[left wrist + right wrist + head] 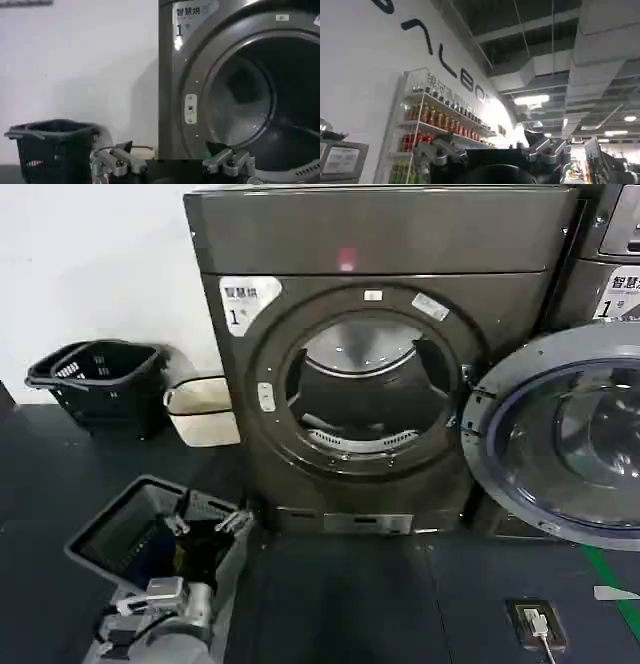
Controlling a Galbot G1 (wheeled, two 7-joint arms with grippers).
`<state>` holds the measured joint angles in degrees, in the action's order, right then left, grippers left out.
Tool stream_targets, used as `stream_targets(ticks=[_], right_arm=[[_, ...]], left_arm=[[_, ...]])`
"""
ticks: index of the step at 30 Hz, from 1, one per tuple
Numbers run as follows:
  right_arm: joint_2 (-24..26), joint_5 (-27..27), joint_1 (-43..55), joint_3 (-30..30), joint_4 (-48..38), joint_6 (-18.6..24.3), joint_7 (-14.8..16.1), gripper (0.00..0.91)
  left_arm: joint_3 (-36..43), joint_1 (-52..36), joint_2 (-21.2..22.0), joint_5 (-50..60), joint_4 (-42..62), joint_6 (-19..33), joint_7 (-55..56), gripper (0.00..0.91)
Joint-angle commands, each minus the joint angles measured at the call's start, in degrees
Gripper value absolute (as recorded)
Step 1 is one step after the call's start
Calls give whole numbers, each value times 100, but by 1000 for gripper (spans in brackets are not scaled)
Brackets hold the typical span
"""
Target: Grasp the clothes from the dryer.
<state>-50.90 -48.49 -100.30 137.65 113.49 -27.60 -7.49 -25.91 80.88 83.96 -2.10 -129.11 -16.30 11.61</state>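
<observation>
The dryer (pixel 380 254) stands straight ahead, dark bronze-grey, with a white "1" sticker and a small red light. Its round door (pixel 565 434) is swung open to the right. The steel drum (pixel 365 384) shows a perforated paddle at the bottom; I cannot make out the clothes inside. My left gripper (pixel 207 524) hangs low at the left, open and holding nothing, some way short of the porthole. In the left wrist view the left gripper (pixel 170 152) faces the dryer (pixel 220 75), its fingers wide apart. The right gripper (pixel 490 142) is open, pointing up at a ceiling.
A grey bin (pixel 120 529) sits on the floor under my left arm. A black basket (pixel 100 379) and a white bag (pixel 205 409) stand by the wall on the left. Another machine (pixel 610 254) adjoins on the right. A floor socket (pixel 535 624) lies front right.
</observation>
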Motion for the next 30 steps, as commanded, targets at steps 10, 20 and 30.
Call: stream_targets(ticks=[10,20,30], right_arm=[[12,-101,0,5,-13,316,33,907],[-4,-146,-20,85,-17,339,72,907],[-59,-153,39,-5,41,305,110,907]], left_arm=[[169,110,50,232,-61,150,127,907],[58,96,-48,-9,-161,85,226,907],[0,108,-43,38,-188,202,67,907]])
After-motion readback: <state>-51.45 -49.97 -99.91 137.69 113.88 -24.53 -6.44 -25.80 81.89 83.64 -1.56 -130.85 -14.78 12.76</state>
